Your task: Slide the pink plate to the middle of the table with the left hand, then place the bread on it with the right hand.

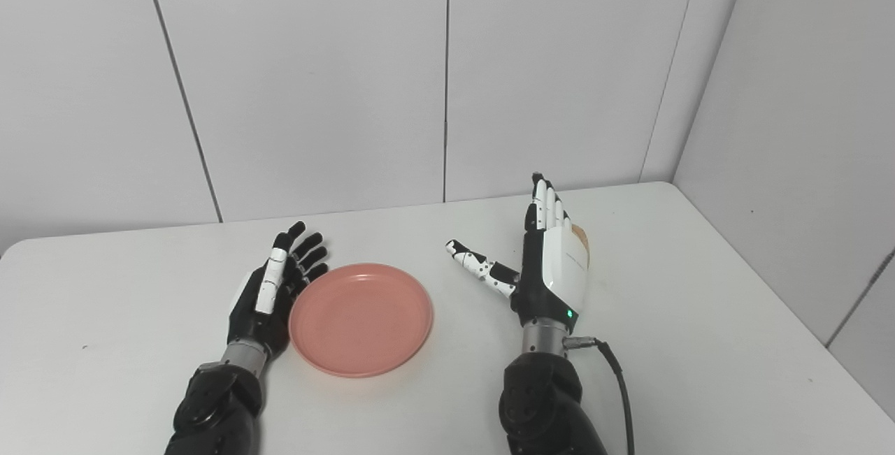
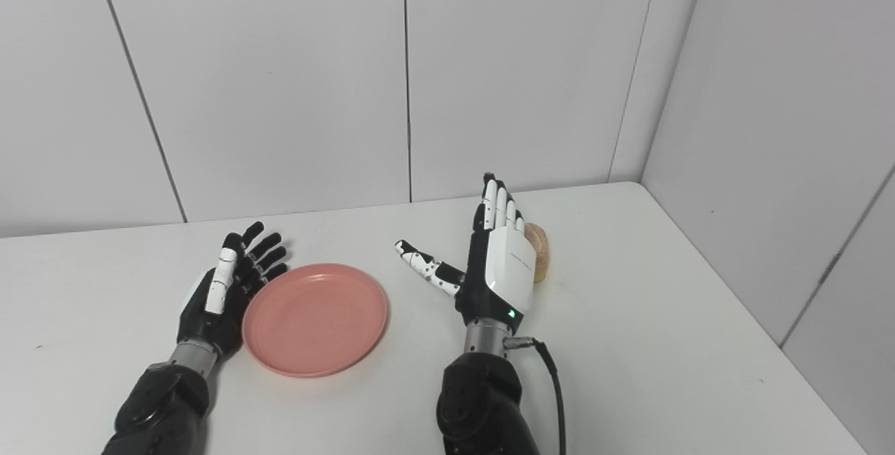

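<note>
**Pink plate beside the left hand, bread behind the right**

Pink, shallow and bare, the plate (image 1: 361,319) lies left of centre on the white table (image 1: 699,343). The left hand (image 1: 271,298) sits against its left rim, fingers spread, holding nothing. Right of centre, the right hand (image 2: 498,266) stands on edge with fingers straight and thumb pointing left, also holding nothing. The bread (image 2: 538,252) lies just beyond its right side, mostly hidden behind it; contact cannot be told.
</note>
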Controlling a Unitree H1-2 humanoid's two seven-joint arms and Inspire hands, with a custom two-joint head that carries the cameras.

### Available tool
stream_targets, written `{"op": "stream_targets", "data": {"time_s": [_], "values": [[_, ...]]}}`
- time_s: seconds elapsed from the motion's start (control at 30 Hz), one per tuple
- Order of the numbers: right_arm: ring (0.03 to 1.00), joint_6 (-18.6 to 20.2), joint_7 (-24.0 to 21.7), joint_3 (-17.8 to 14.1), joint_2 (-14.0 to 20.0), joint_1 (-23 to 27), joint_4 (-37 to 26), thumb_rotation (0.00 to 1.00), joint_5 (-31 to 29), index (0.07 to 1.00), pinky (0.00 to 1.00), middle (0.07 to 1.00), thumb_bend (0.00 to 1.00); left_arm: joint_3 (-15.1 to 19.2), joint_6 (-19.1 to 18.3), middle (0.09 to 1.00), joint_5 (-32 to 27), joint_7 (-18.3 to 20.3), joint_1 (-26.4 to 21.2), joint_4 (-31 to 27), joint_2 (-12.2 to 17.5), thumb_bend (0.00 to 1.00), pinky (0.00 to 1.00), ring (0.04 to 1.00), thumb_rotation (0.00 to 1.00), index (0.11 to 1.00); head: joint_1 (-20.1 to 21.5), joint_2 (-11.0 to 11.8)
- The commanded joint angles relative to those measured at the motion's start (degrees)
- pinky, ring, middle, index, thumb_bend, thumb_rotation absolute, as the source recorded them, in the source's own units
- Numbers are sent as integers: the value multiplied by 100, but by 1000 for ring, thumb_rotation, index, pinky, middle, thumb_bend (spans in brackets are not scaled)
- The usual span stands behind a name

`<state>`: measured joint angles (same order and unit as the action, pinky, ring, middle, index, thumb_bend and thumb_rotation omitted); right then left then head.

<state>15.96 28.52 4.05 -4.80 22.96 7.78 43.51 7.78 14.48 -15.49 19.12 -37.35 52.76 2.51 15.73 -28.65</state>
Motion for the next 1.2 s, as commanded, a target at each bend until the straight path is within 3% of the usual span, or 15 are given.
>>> {"op": "stream_targets", "data": {"time_s": [0.0,0.3,0.67,1.17], "values": [[1000,27,324,-66,71,420,54,532,103,1000,1000,1000,891,14,124,891,-34,47,305,221,-97,812,876,888,799,919,-8,-8],[1000,184,736,-480,372,883,878,505,-177,1000,1000,1000,877,48,90,886,-64,63,293,221,-88,828,871,886,788,910,1,30],[1000,45,1288,-577,676,1359,1909,465,-427,1000,1000,1000,909,21,81,882,-49,98,281,207,-78,830,871,884,792,918,6,28],[1000,-69,1613,-499,951,1867,3255,389,-976,1000,946,1000,927,-45,63,886,-13,94,355,76,-71,816,874,885,809,918,-76,-39]]}}
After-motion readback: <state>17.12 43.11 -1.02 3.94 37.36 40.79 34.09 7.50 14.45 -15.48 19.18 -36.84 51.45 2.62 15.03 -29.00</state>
